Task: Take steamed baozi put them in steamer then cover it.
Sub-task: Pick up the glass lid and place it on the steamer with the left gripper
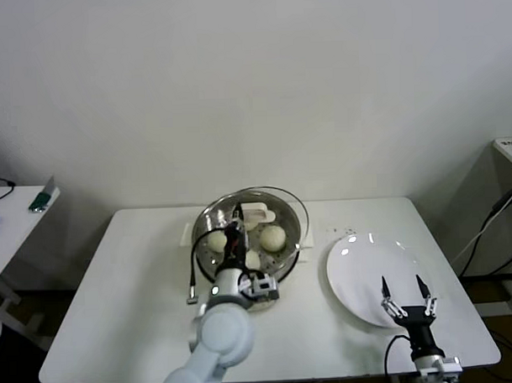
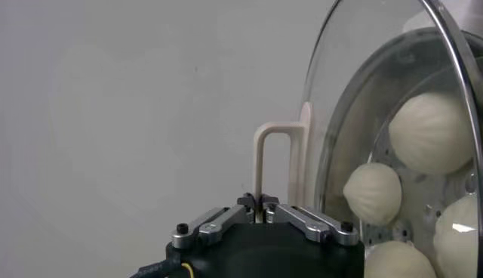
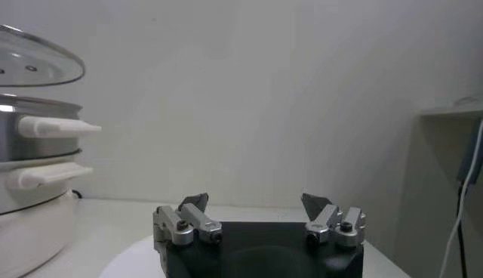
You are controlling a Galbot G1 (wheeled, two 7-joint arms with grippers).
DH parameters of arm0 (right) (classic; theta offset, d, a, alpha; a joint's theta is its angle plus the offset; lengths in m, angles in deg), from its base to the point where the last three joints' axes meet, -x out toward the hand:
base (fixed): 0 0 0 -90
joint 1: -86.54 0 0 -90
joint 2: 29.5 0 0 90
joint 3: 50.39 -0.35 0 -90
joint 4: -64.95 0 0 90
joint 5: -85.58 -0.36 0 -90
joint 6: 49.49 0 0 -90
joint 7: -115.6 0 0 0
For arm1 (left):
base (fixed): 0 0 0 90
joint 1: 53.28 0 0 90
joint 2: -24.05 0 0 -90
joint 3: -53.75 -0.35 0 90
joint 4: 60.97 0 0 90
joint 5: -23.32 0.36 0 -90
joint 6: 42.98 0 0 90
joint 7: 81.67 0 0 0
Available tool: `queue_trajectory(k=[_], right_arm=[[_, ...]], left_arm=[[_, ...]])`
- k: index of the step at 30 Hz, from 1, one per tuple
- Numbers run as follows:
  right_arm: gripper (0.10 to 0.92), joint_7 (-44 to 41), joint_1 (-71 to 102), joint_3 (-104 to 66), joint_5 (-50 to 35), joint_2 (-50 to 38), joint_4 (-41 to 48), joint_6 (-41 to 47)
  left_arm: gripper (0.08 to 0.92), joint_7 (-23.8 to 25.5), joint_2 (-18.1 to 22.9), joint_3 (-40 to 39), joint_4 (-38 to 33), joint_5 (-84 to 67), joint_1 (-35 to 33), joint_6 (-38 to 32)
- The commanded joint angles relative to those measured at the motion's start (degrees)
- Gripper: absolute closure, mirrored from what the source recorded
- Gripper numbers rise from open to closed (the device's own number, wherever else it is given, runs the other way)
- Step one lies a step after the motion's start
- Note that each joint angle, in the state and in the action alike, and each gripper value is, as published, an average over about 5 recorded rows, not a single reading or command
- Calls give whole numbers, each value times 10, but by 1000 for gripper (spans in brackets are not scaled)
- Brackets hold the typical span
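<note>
The steamer [image 1: 202, 249] stands at the table's back centre with cream-white baozi [image 1: 273, 237] on its perforated tray. My left gripper [image 1: 237, 217] is shut on the cream loop handle [image 2: 264, 151] of a glass lid [image 1: 283, 201] and holds the lid tilted over the steamer, partly lifted. The left wrist view shows the gripper [image 2: 259, 202], the lid [image 2: 355, 91] and several baozi [image 2: 432, 132] behind the glass. My right gripper [image 1: 402, 285] is open and empty above the near edge of a white plate [image 1: 359, 263]. It also shows in the right wrist view [image 3: 255, 202].
The right wrist view shows the steamer [image 3: 23, 151] with the lid [image 3: 38, 60] raised above it. A side table [image 1: 21, 212] with small items stands at the far left. A shelf [image 1: 511, 153] and cables [image 1: 493, 221] are at the right.
</note>
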Motion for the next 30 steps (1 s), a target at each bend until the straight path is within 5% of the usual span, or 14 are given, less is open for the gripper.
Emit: queue_trajectory(k=[1,30], right_arm=[[203,0,3,-1,1,6,-3,-4],[203,1,16,-7,13,18,-15,-14]], left_arm=[[865,-11,25,-4,18,39,-10,-1],[865,-47,17,21,80,38,-10,-15]])
